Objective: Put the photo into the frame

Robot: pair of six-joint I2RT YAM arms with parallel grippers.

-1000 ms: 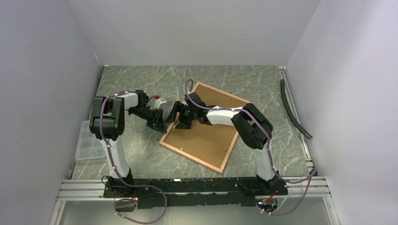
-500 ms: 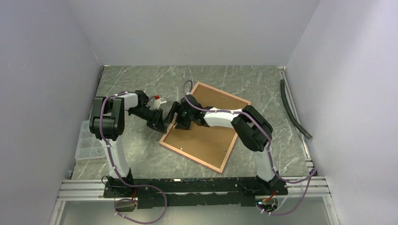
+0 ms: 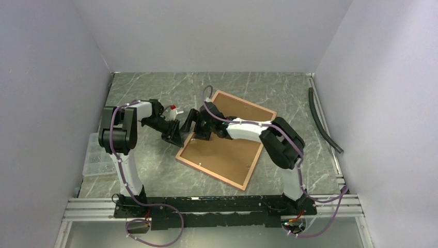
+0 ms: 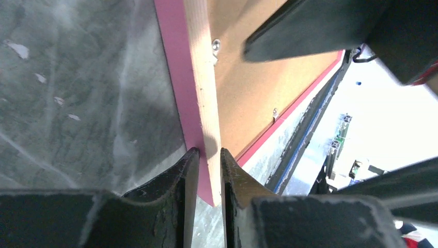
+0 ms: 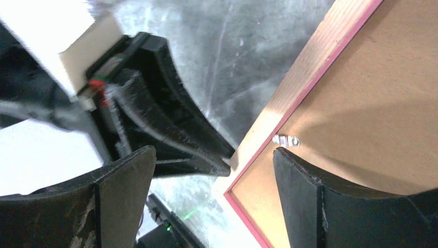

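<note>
L gripper (image 4: 206, 155) pinched corner rail of the pink-edged rectangular wooden frame (image 4: 201, 77), lying back-up; R gripper (image 5: 213, 155) gaped over its small metal tab (image 5: 286, 140). Photo unseen. Prob. tab step; next needs R fingertip on tab.

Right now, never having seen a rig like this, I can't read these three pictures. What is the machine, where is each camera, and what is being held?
Two robot arms are bolted at the near edge of the table. The wide picture looks down from above and behind them. The other two come from a camera on each wrist. The frame sits back up on the table, with a brown backing board set in it. The left gripper pinches the frame's rail near a corner. The right gripper hangs open over that corner, holding nothing, beside a small metal clip. The photo shows in none of the views.
</note>
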